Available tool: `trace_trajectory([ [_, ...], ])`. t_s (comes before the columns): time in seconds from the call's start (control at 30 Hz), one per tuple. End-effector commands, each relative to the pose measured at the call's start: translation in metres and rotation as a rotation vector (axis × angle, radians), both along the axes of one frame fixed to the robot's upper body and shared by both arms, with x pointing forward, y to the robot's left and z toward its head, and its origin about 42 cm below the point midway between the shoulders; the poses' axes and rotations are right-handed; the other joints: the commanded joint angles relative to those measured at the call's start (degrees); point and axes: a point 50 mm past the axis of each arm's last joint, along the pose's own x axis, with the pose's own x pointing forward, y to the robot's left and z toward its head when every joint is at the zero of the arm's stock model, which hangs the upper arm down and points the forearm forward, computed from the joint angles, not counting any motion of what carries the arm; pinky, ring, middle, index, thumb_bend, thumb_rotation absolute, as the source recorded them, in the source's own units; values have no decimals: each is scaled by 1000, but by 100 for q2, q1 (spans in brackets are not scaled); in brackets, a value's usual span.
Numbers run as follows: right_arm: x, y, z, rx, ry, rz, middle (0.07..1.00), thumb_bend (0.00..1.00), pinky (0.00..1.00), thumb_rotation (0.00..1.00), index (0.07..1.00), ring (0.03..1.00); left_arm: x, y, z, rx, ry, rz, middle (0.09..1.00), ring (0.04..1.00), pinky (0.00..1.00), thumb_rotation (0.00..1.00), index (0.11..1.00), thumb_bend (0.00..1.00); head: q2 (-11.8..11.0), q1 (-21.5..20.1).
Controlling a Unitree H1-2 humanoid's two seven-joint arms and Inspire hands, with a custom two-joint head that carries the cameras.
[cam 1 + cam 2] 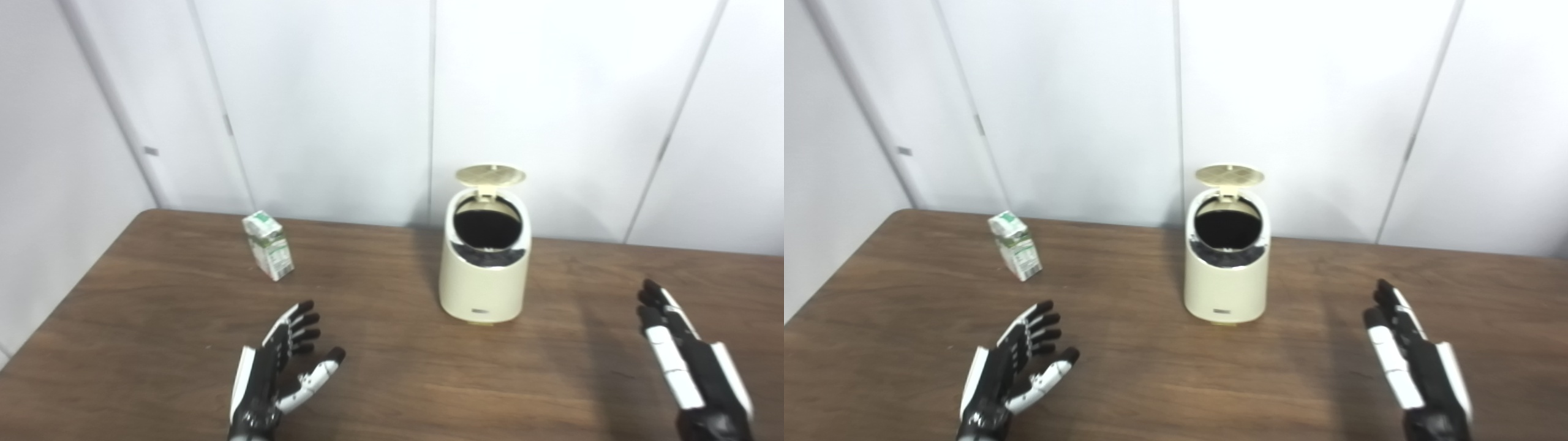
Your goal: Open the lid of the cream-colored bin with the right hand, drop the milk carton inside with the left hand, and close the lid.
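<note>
One cream-colored bin, lid raised; one green-white milk carton to its left; left hand and right hand empty, fingers spread.

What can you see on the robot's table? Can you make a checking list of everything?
Surface: brown wooden table, bare apart from the two things below.
Job's things: cream-colored bin stands upright near the middle, its lid flipped up and open, dark inside. Milk carton stands on the table to the bin's left, apart from it, not yet in the bin.
Clutter: nothing seen.
Hands: left hand open, empty, in front of the carton. Right hand open, empty, to the bin's right.
Cables: nothing seen.
Surroundings: white wall panels behind the table.
</note>
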Motion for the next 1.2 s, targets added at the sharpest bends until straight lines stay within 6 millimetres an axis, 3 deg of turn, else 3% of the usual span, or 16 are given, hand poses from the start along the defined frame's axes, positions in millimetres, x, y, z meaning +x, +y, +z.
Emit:
trace_trajectory([
  [0.0, 6, -1, 15, -13, -86, 20, 942, 494, 932, 894, 943, 936, 9, 6, 24, 33, -80, 27, 802, 761, 785, 228, 883, 794, -18, 56],
  [0.17, 6, -3, 18, -14, -72, 19, 929, 507, 900, 906, 935, 919, 16, 18, 36, 30, -123, 77, 794, 772, 794, 193, 877, 817, -66, 300],
  [0.3, 5, -3, 21, 15, -64, 21, 926, 511, 895, 889, 931, 918, 23, 28, 47, 96, -127, 143, 772, 728, 717, 237, 856, 872, -45, 435],
  [0.5, 4, -1, 27, -23, -65, 32, 926, 502, 848, 914, 929, 906, 35, 43, 67, 177, -144, 196, 791, 752, 744, 238, 858, 877, -14, 528],
  [0.6, 3, 0, 29, -17, -67, 40, 929, 488, 845, 926, 932, 907, 45, 53, 77, 247, -137, 231, 798, 754, 687, 228, 855, 881, -15, 550],
  [0.97, 4, 3, 29, -9, -61, 38, 929, 489, 852, 917, 930, 913, 90, 77, 94, 423, -70, 239, 860, 806, 713, 216, 877, 874, 5, 581],
  [1.17, 6, 5, 28, -13, -56, 31, 934, 487, 856, 925, 938, 916, 116, 86, 100, 488, -6, 210, 949, 927, 812, 272, 951, 888, -8, 552],
])
